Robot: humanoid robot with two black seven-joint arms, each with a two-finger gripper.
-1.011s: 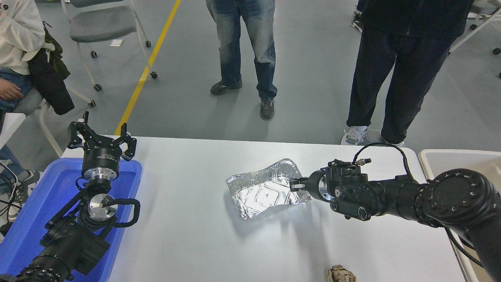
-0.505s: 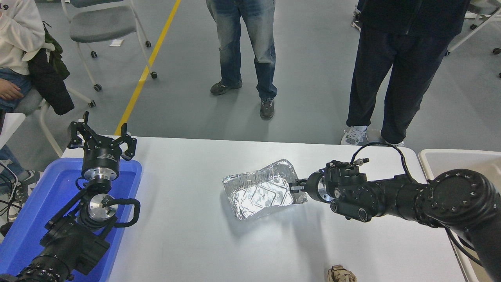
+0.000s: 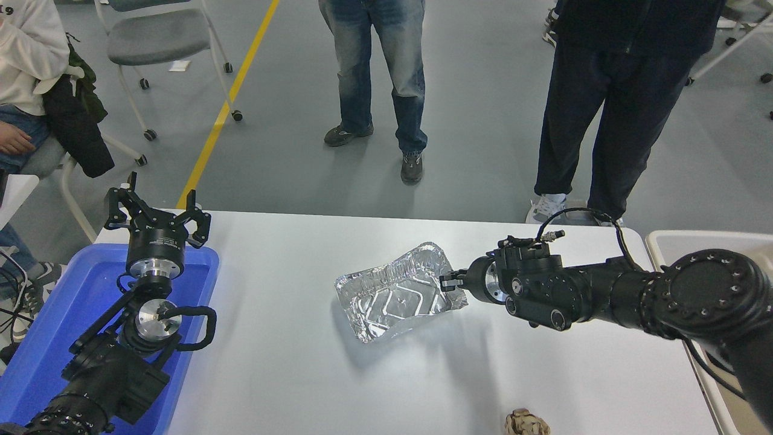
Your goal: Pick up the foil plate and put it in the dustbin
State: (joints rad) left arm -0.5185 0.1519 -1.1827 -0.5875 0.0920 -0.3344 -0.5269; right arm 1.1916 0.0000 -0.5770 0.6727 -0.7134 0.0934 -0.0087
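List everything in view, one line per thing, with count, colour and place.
foil plate: one, silver, table middle, right edge pinched by the right gripper, tilted
dustbin: one, cream, off the table's right end, only partly in view
paper ball: one, tan, table's near edge
tray: one, blue, table's left end
table: one, white
chairs: three, grey seats, two on far left floor, one at far right partly in view
people: three, two standing beyond the table, one seated at far left
left gripper: one, black, open, parked over the tray
right gripper: one, black, shut on the foil plate's edge
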